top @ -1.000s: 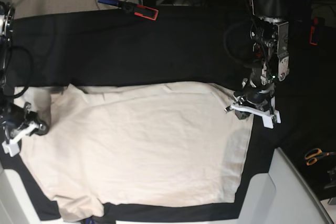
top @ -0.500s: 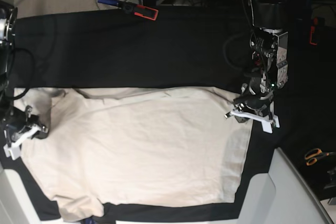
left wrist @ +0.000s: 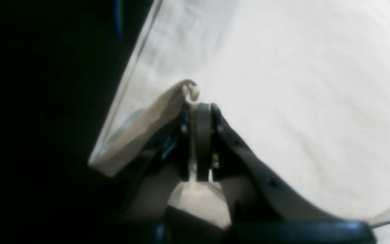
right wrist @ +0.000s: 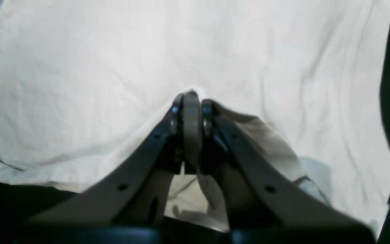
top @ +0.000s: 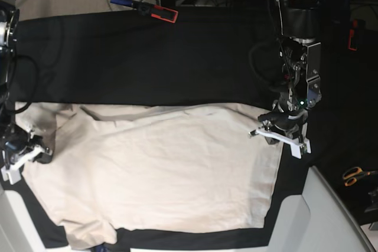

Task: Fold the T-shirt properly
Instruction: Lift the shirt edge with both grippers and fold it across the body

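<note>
T-shirt (top: pixel 159 169) spread flat on black table (top: pixel 147 57), filling lower half of base frame, wrinkled along top edge. Left gripper (top: pixel 277 131) at shirt's right edge, jaws pressed together, pinching fabric fold; left wrist view shows cloth curl poking above jaw tips. Right gripper (top: pixel 20 154) at shirt's left edge, jaws likewise clamped on raised fabric ridge. Scissors (top: pixel 354 175) at far right, well apart from shirt.

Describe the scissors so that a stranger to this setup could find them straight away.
Start from the T-shirt spread across the black table cloth in the base view, then go past its right edge. There, by the frame's right border, lie the scissors. Their orange handles set them apart; nothing else nearby has that colour.
</note>
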Controlling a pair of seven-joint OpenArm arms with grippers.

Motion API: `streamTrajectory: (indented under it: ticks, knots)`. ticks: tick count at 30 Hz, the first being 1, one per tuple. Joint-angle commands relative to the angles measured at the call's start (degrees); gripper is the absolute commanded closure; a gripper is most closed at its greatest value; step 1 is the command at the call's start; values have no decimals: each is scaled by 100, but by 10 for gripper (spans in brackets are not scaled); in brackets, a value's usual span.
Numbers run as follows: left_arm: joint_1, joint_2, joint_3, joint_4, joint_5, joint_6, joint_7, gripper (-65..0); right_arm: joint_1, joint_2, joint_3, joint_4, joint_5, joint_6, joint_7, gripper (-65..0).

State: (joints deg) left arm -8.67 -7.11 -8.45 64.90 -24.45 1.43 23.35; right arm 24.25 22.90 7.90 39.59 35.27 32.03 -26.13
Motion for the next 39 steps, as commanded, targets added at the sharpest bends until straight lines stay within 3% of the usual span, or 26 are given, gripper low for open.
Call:
streamTrajectory:
  ticks: [1, 30, 39]
  knots:
    - [-114, -40, -21, 90, -21, -33, -116, 0, 182, 124, 32, 80, 65, 45, 138, -5]
    - [-791, -75, -21, -455, 5, -33, -133, 0, 190, 80, 5, 80, 56, 54, 806, -5]
    - [-852, -75, 5, -956, 5, -33, -626, 0, 190, 71, 5, 80, 56, 54, 912, -5]
